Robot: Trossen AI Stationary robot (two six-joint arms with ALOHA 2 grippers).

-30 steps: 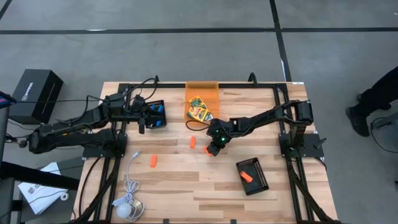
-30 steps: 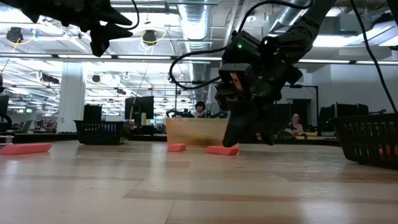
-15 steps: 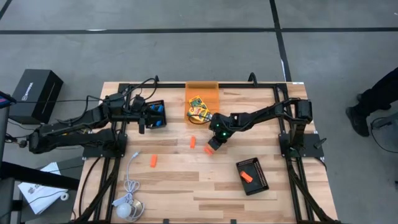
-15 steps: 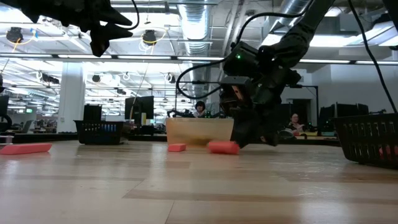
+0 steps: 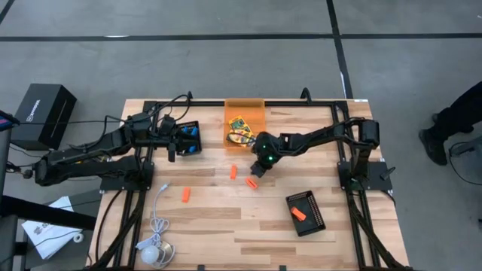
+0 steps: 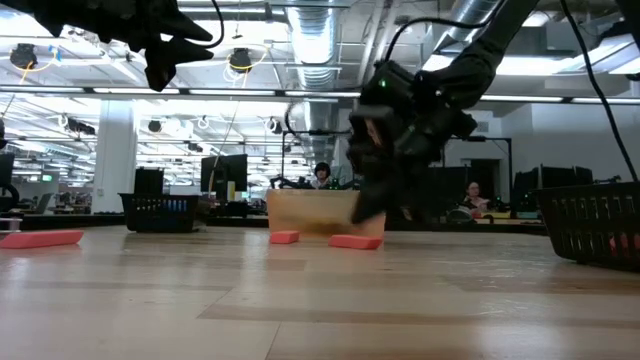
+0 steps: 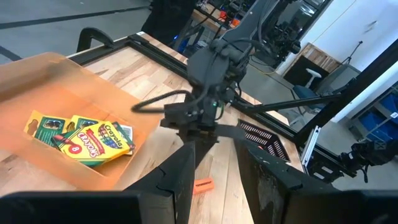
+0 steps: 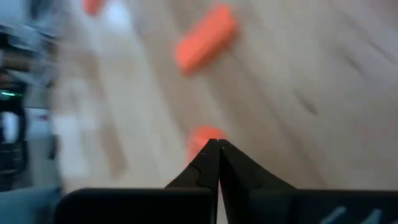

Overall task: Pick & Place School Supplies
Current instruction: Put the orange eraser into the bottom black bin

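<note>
Two orange pieces (image 5: 233, 172) (image 5: 251, 182) lie flat on the wood at mid-table, and a third (image 5: 184, 195) lies further left. My right gripper (image 5: 256, 168) is shut and slants down just above the nearer piece (image 8: 202, 134) (image 6: 355, 241), apparently clear of it. Crayon boxes (image 5: 239, 129) (image 7: 87, 134) lie in the orange bin (image 5: 245, 111). My left gripper (image 5: 172, 147) (image 7: 217, 180) hangs open and empty above the table's far left, beside a black tray (image 5: 187, 128) that holds a blue-handled tool (image 5: 193, 140).
A second black tray (image 5: 316, 220) at the near right holds one orange piece (image 5: 298, 214). A white cable with a round puck (image 5: 154, 250) lies at the near left corner. Bare wood stretches along the near edge between them.
My right gripper, shut throughout, has drawn back from the orange piece toward the far edge and the orange bin, rising slightly. The piece beneath it rocked up briefly and lies flat again in nearly the same spot.
</note>
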